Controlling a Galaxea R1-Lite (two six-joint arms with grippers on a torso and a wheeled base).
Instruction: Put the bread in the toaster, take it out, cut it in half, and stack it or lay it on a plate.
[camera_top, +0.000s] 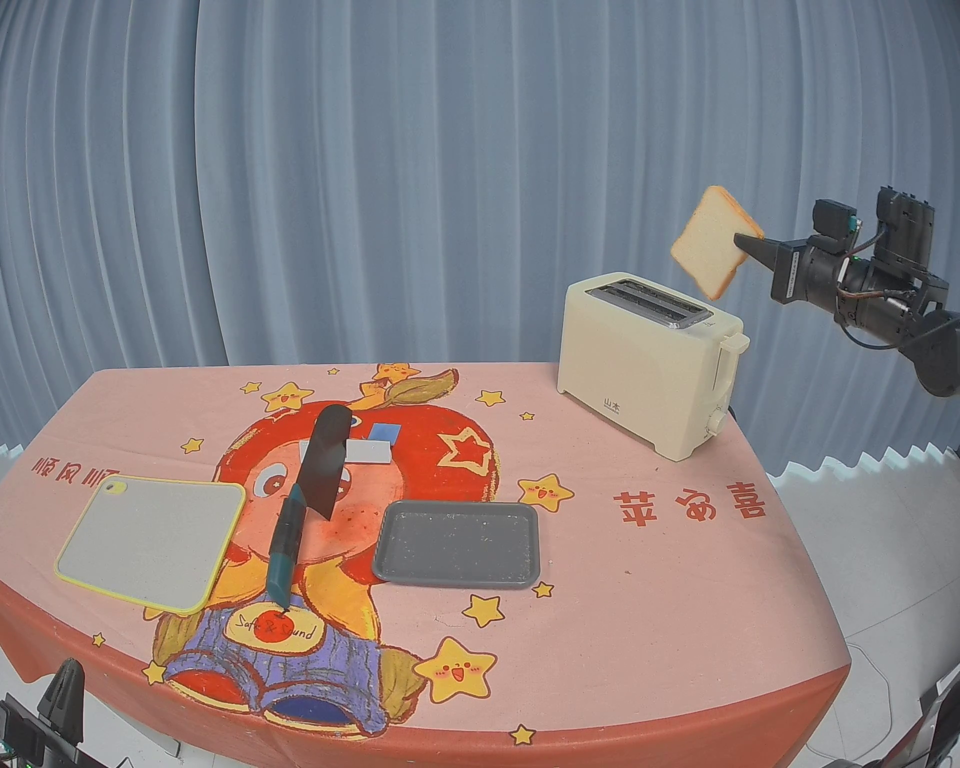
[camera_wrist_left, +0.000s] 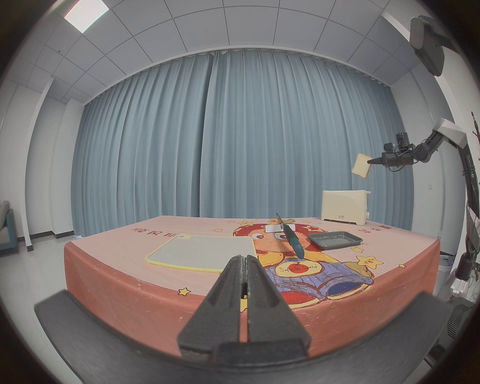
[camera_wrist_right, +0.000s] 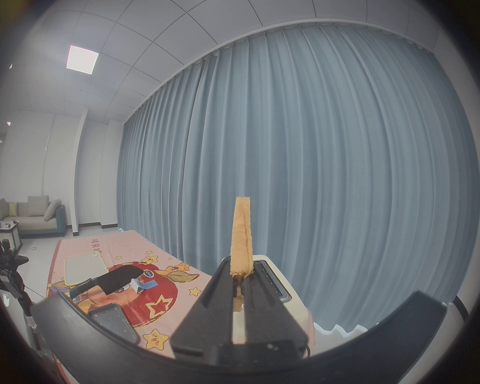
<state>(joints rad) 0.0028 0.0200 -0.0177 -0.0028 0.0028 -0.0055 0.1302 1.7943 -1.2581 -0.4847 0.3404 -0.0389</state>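
upper right of the frame, the right gripper (camera_top: 745, 242) is clenched on the bread (camera_top: 712, 243) — tilted in the air above the toaster (camera_top: 645, 375). probably the loading step (slice looks pale) — next, square it over a slot (camera_top: 650, 303) and lower. left gripper (camera_wrist_left: 245, 260) pinched together, empty.

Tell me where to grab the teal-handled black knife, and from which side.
Take the teal handle, coming from above and pinching across its narrow width. It lies bare between the yellow-rimmed grey cutting board and the dark grey tray, while the wide black blade offers no safe hold.
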